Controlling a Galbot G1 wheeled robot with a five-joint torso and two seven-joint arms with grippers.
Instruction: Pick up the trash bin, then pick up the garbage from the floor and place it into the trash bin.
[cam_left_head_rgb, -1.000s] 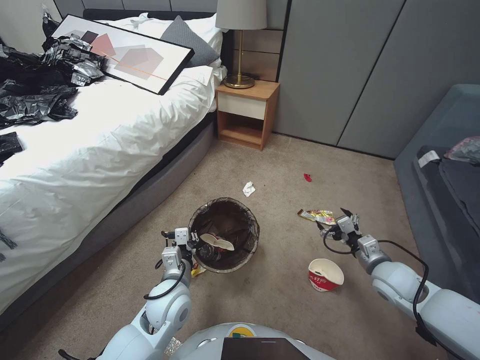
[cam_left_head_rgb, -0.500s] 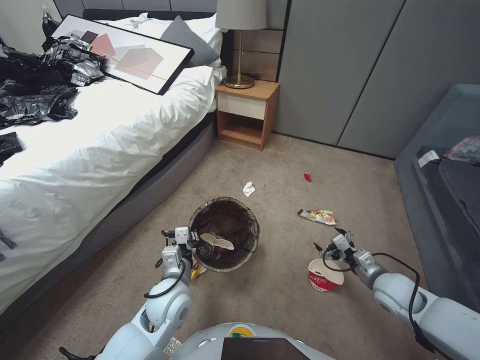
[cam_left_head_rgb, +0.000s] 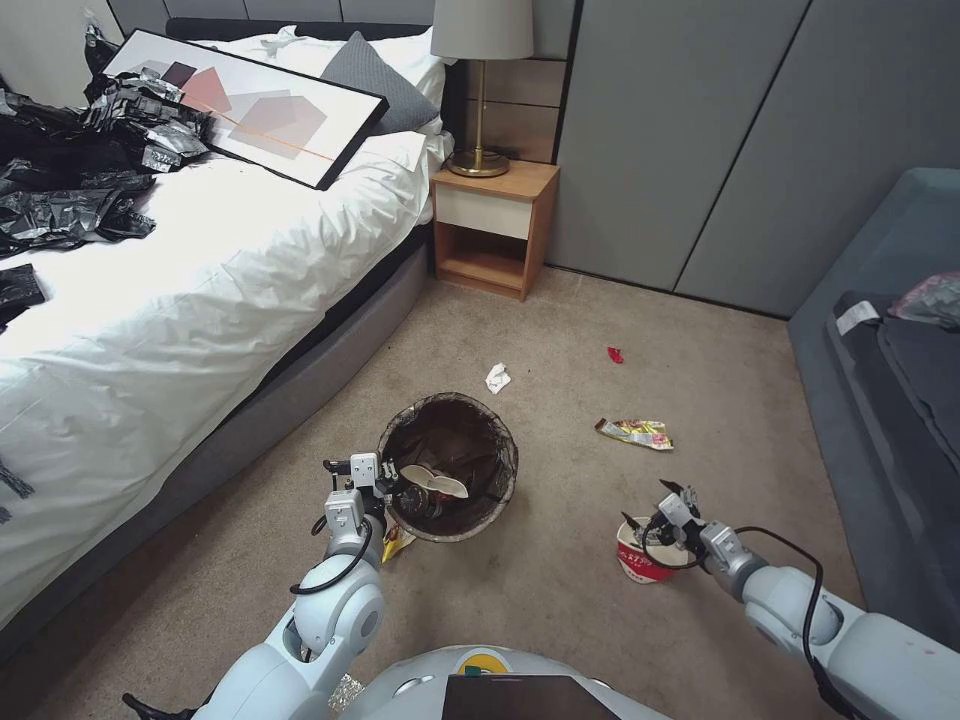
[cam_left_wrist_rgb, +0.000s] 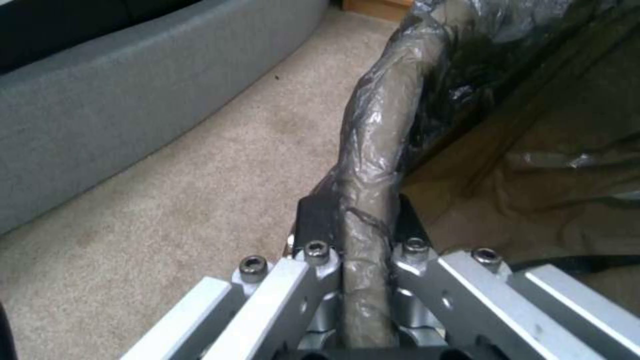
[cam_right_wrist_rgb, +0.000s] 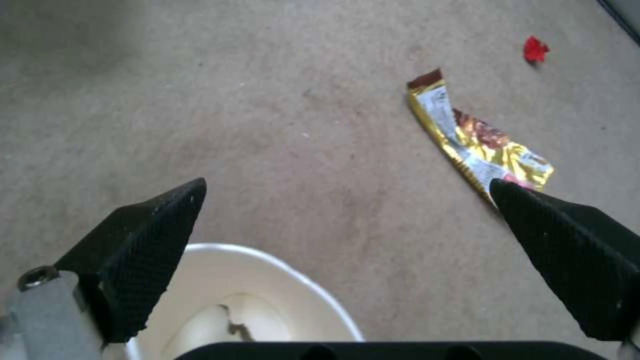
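Left gripper (cam_left_head_rgb: 385, 487) clamped on the bag-wrapped rim of the trash bin (cam_left_head_rgb: 448, 468) — in the left wrist view, fingers (cam_left_wrist_rgb: 313, 225) pinch the rim from both sides. Bin beside the bed (cam_left_head_rgb: 200, 300), a cup and other litter already inside.

Right gripper (cam_left_head_rgb: 652, 508) spread wide, poised over the far rim of the red-and-white paper cup (cam_left_head_rgb: 640, 560) on the carpet (cam_left_head_rgb: 560, 620); cup mouth up, interior apparently empty. Yellow snack wrapper (cam_left_head_rgb: 634, 432) farther out, red scrap (cam_left_head_rgb: 614, 354) and white scrap (cam_left_head_rgb: 497, 377) beyond, all well apart.

Handling judgement: cup light, thin-walled, easily crushed — best taken at the rim, one finger inside, one outside, gentle squeeze. Wrapper flat and slick; likely harder to pinch off carpet.
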